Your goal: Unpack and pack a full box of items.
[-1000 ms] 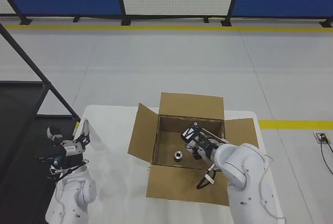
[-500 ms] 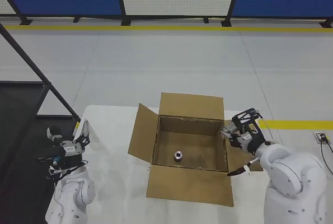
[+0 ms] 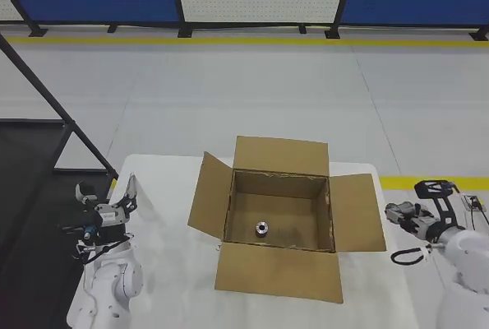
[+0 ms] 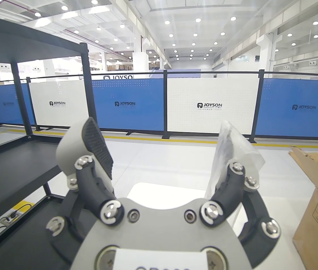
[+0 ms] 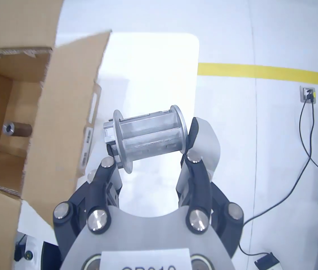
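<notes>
An open cardboard box (image 3: 280, 156) sits on a white table (image 3: 166, 255). To the right of the box, the right hand (image 5: 150, 141) grips a flanged metal spool (image 5: 147, 136) by its ends. A small metal cylinder (image 3: 262, 228) lies inside the box. Left of the box, the left hand (image 4: 161, 147) is spread wide, with clear plastic film (image 4: 232, 144) at one finger.

Both arms held clear of the box (image 3: 279, 156)
Left gripper (image 4: 159, 141) well off its left side, fingers spread wide; right gripper (image 5: 151, 141) beyond its right flap, clamped on a metal spool (image 5: 144, 132)
</notes>
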